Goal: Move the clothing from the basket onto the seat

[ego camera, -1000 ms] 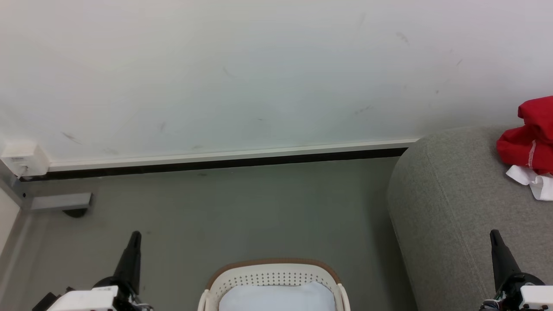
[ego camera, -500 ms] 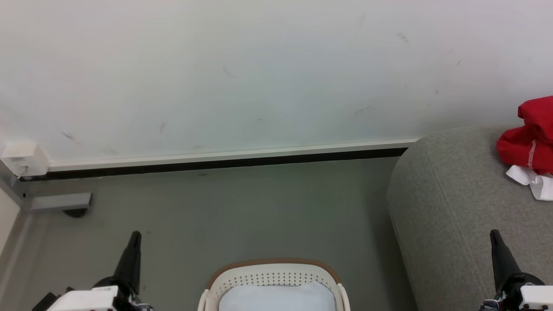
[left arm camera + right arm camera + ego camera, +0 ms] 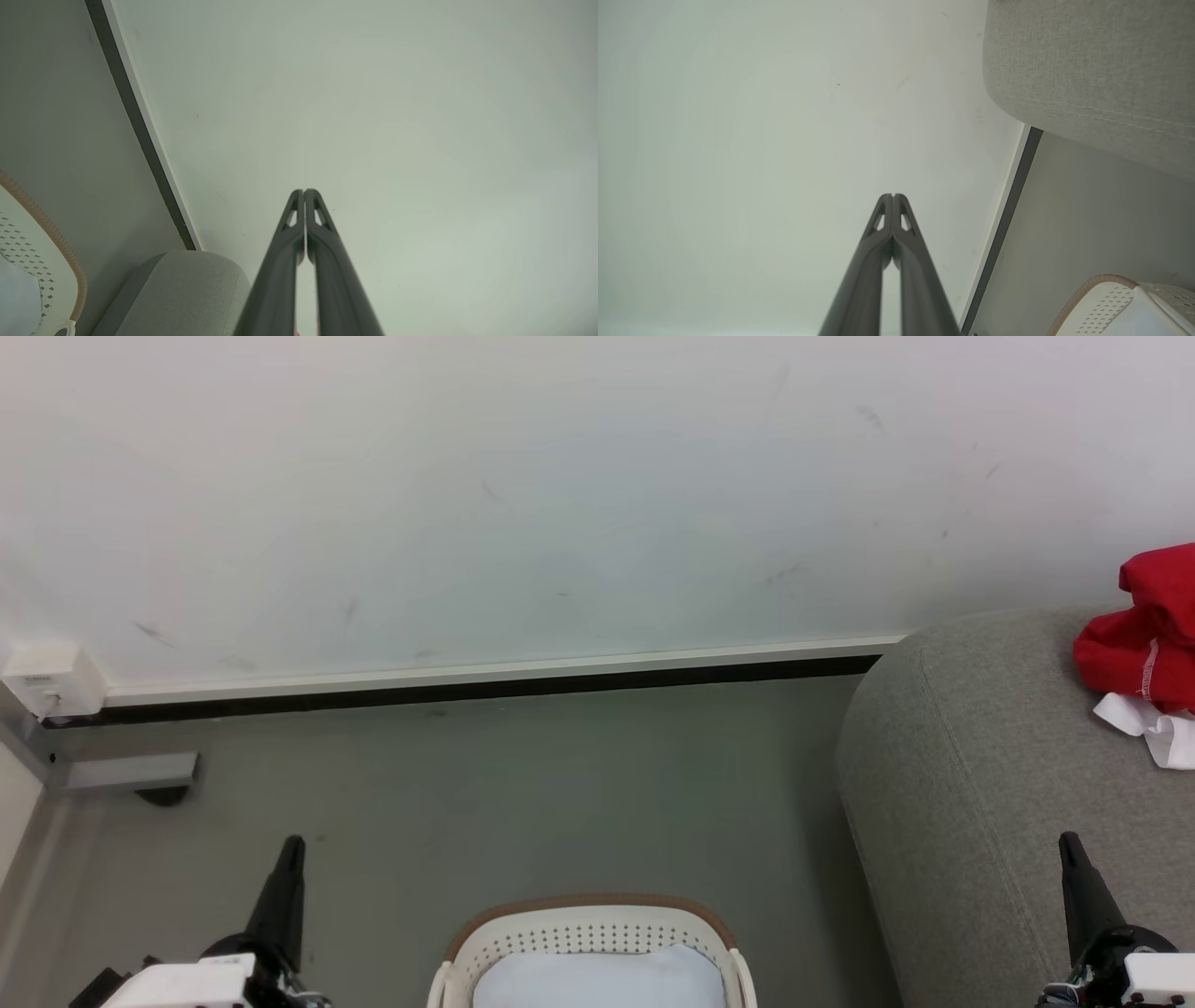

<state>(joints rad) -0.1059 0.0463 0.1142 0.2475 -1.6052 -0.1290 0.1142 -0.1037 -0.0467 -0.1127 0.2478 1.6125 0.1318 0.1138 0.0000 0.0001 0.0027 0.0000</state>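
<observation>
The clothing [image 3: 1144,649], bright red with a white piece at its lower edge, lies bunched on top of the seat [image 3: 980,756], well in from the seat's rounded end and towards its far edge by the wall [image 3: 560,476]; the picture's right border cuts it off, so its full extent is hidden. The basket [image 3: 588,933] stands on the floor [image 3: 560,784] just beside that rounded end, between the 2 grippers, and the part of its inside that shows holds a pale bluish-white pad [image 3: 597,980] with no red fabric on it. The near half of the basket is out of frame, so I cannot tell whether anything is left there. On this evidence the transfer looks finished or close to it, with at most a check of the basket's hidden part remaining. The left gripper [image 3: 304,192] has its jaws pressed together on nothing and points at the bare wall, and the right gripper [image 3: 893,196] is likewise pressed together and empty, raised clear of seat and basket. Against the earlier head views nothing differs: grippers, basket, pad and clothing sit at the same places, and the camera has not shifted.
</observation>
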